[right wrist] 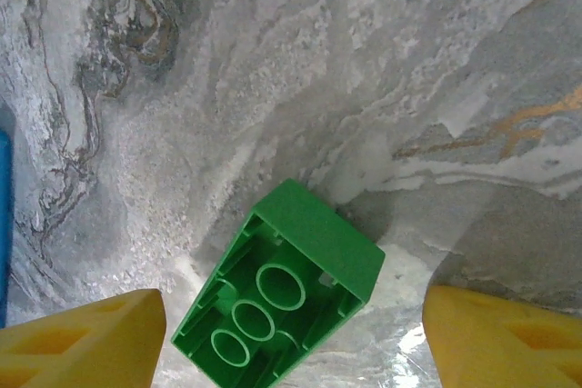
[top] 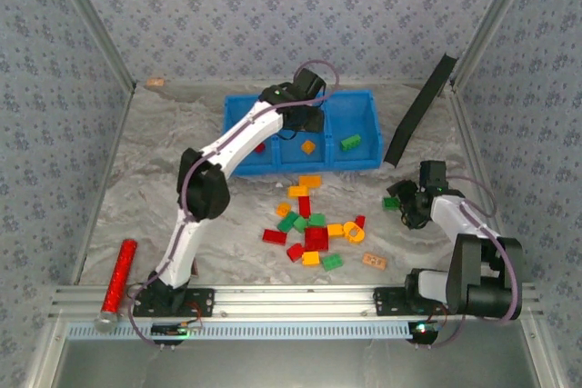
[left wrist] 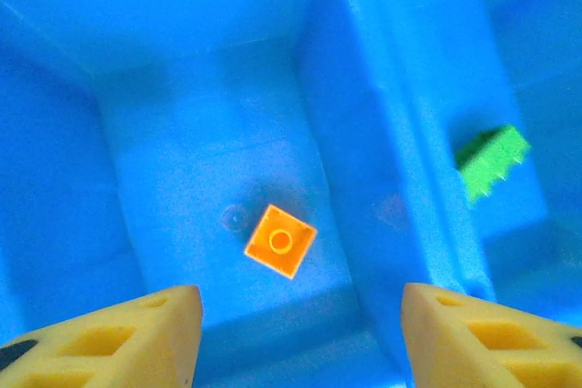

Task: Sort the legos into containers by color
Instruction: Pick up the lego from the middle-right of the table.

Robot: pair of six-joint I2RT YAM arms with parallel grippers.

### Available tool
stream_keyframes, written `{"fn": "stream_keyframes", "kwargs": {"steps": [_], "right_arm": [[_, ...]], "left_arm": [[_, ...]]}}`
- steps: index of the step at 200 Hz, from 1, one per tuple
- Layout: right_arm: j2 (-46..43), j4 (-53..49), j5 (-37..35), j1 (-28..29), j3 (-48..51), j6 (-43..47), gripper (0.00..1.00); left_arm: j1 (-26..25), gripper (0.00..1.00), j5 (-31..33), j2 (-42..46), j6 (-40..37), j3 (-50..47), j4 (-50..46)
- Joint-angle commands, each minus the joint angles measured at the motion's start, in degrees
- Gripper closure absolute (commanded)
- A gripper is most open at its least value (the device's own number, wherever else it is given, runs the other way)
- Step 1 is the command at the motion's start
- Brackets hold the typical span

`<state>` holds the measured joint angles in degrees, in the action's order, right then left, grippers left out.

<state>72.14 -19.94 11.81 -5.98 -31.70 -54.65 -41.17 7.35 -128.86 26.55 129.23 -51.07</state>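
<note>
One orange brick (left wrist: 280, 241) on middle compartment (left wrist: 200, 161) floor of tray (top: 350, 163), far desk (top: 136, 179) edge, directly below spread, empty left gripper (left wrist: 300, 302). Green brick (right wrist: 286, 293) upturned near right desk edge, between parted right gripper (right wrist: 293, 315) fingers, untouched.

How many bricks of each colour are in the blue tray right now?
Red brick: 1, partly behind the arm
Orange brick: 1
Green brick: 1
Total visible in the tray: 3
</note>
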Motion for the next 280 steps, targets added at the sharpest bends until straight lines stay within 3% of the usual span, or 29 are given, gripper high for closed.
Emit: {"fn": "stream_keyframes", "kwargs": {"steps": [1,23,66,126,193,251,280], "right_arm": [[1.84,1.07,-0.82,0.29,-1.81,-1.43,0.23],[3.74,1.30,-1.11,0.27,-3.02,-0.47,0.23],[7.67,1.94,-0.99,0.40,-4.59,1.38,0.29],[11.24,2.11,-1.44,0.66,-5.53,5.36,0.41],[10.77,1.88,-0.47,0.82,-5.73,13.57,0.67],[1.91,-2.80,-3.14,2.76,-7.74,21.73,0.72],[-4.82,-6.96,-5.13,4.44,-10.51,25.50,0.72]], "left_arm": [[-2.00,0.40,1.16,8.30,-10.16,-6.33,-1.79],[-2.93,0.39,-0.26,15.76,-12.59,-18.35,0.52],[-5.28,0.39,-5.07,28.64,-5.91,-37.92,3.51],[-19.10,0.39,-8.06,34.29,6.80,-52.84,5.00],[-29.60,0.39,-11.03,29.86,17.76,-52.42,3.33],[-33.25,0.40,-9.07,24.80,26.44,-49.25,-1.59],[-33.23,0.38,-8.29,23.88,29.74,-52.06,1.64]]}}
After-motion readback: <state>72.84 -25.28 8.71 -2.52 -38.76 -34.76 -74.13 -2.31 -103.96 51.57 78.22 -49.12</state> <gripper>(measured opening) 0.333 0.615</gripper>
